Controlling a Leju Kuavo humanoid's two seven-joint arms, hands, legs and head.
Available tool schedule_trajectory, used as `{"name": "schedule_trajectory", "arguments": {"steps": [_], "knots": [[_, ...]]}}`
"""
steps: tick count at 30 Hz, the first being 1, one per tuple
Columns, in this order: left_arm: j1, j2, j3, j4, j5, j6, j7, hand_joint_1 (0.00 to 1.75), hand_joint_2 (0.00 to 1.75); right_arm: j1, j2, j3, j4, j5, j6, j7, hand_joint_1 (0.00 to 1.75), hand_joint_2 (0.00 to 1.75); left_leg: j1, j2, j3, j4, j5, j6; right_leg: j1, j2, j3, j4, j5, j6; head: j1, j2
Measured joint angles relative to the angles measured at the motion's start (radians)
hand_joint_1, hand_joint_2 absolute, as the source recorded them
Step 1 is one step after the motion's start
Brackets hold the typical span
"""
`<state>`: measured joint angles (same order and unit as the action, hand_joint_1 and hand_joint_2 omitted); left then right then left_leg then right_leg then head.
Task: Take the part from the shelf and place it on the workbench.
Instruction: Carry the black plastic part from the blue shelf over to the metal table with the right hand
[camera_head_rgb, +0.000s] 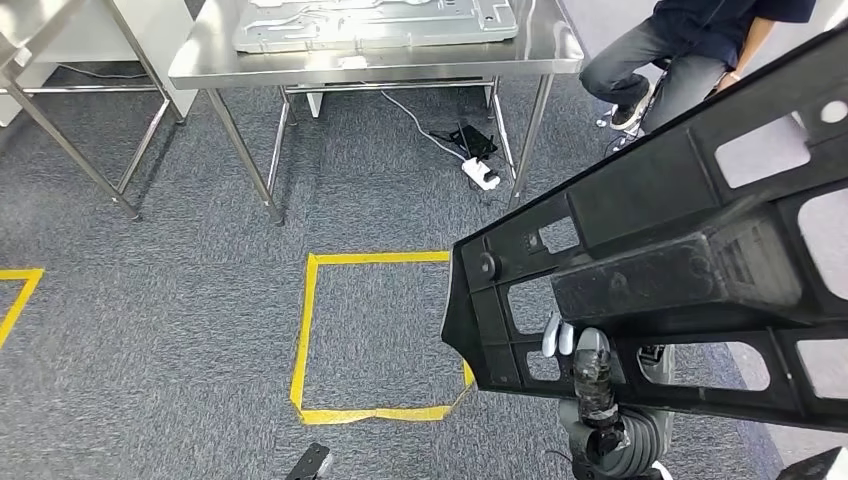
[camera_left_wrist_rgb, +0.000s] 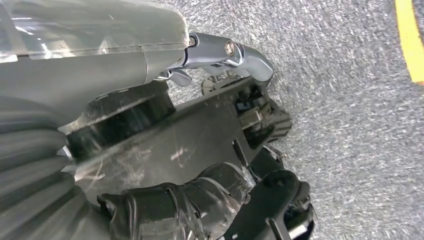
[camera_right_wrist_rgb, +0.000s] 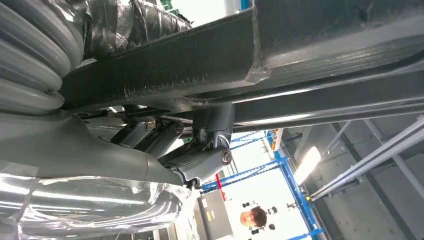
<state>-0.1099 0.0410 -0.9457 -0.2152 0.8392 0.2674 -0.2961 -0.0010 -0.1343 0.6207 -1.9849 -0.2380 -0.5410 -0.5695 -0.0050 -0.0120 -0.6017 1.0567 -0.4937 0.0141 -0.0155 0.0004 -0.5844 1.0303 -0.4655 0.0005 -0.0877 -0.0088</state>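
Head view: a large black plastic part (camera_head_rgb: 680, 270), ribbed and pierced with cut-outs, is carried tilted across the right of the frame above grey carpet. The right hand (camera_head_rgb: 590, 365) is seen gripping its near lower edge, fingers hooked through an opening. A yellow taped square (camera_head_rgb: 372, 335) is marked on the floor just left of the part. Farther off, a steel worktop (camera_head_rgb: 380, 55) bearing a grey metal panel (camera_head_rgb: 375, 22) is set across open carpet; a seated person (camera_head_rgb: 680, 60) is visible at far right.

Left wrist view: the left hand (camera_left_wrist_rgb: 200, 150) is open, its dark taped finger showing below.

Right wrist view: the right hand (camera_right_wrist_rgb: 165, 145) is closed round a bar of the part (camera_right_wrist_rgb: 280, 55).
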Motion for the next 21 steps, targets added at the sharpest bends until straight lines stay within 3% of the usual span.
{"name": "schedule_trajectory", "arguments": {"steps": [3,5,6,9,11,15,17,19,20,21], "knots": [[0.001,0.0,0.0,0.0,0.0,-0.003,0.0,0.0,1.75,0.0,0.0,0.0,0.0,-0.002,0.0,0.0,1.75,1.75,0.006,0.004,-0.08,0.169,-0.078,-0.017,-0.003,-0.004,0.006,-0.003,-0.002,-0.01,-0.002,0.0],[0.002,0.0,-0.002,0.0,0.0,-0.004,0.0,0.0,1.75,0.0,0.0,0.0,0.0,-0.005,0.0,0.001,1.75,1.75,0.011,0.005,-0.124,0.246,-0.091,-0.023,-0.003,-0.005,0.008,-0.001,-0.006,-0.011,-0.002,0.0],[0.002,0.0,-0.004,0.0,-0.001,-0.004,0.0,0.0,1.75,0.0,0.0,0.0,0.0,-0.007,0.0,0.001,1.75,1.75,0.013,0.005,-0.119,0.23,-0.07,-0.024,-0.003,-0.005,0.01,-0.001,-0.008,-0.011,-0.002,0.0],[0.001,0.001,-0.006,0.0,-0.001,-0.004,0.0,0.0,1.75,0.0,0.0,0.0,0.0,-0.009,0.0,0.001,1.75,1.75,0.013,0.009,-0.031,0.042,0.021,-0.018,-0.003,-0.004,0.022,0.0,-0.017,-0.003,-0.002,0.0],[-0.001,0.001,-0.008,0.0,-0.002,-0.004,0.0,0.0,1.75,0.0,0.0,0.0,0.0,-0.009,0.0,0.002,1.75,1.75,0.008,0.01,0.002,-0.025,0.03,-0.009,-0.001,-0.004,0.024,-0.001,-0.02,0.008,-0.002,0.0],[0.001,0.002,-0.012,0.0,-0.002,-0.003,0.0,0.0,1.75,-0.002,0.0,0.0,0.0,-0.01,0.001,0.002,1.75,1.75,0.01,0.006,0.015,-0.042,0.03,0.013,-0.001,-0.005,0.02,0.012,-0.035,0.028,0.001,0.0],[0.0,0.002,-0.014,0.0,-0.002,-0.003,0.0,0.0,1.75,-0.003,-0.001,-0.001,0.0,-0.01,0.001,0.003,1.75,1.75,0.011,0.007,0.022,-0.049,0.03,0.024,-0.002,-0.003,-0.025,0.105,-0.082,0.032,0.005,0.0],[0.0,0.002,-0.014,0.0,-0.003,-0.003,0.0,0.0,1.75,-0.002,-0.003,-0.002,0.001,-0.01,0.001,0.003,1.75,1.75,0.009,0.007,0.025,-0.049,0.025,0.032,-0.002,-0.002,-0.099,0.235,-0.128,0.033,0.008,0.0],[0.0,0.002,-0.015,0.0,-0.003,-0.003,0.0,0.0,1.75,-0.001,-0.005,-0.003,0.001,-0.01,0.001,0.003,1.75,1.75,0.008,0.006,0.027,-0.048,0.022,0.033,-0.002,-0.002,-0.123,0.27,-0.128,0.034,0.008,0.0],[0.001,0.002,-0.015,0.0,-0.003,-0.003,0.001,0.0,1.75,0.0,-0.006,-0.003,0.002,-0.01,0.001,0.003,1.75,1.75,0.008,0.005,0.031,-0.046,0.018,0.033,-0.002,-0.002,-0.13,0.267,-0.109,0.034,0.008,0.0]]}}
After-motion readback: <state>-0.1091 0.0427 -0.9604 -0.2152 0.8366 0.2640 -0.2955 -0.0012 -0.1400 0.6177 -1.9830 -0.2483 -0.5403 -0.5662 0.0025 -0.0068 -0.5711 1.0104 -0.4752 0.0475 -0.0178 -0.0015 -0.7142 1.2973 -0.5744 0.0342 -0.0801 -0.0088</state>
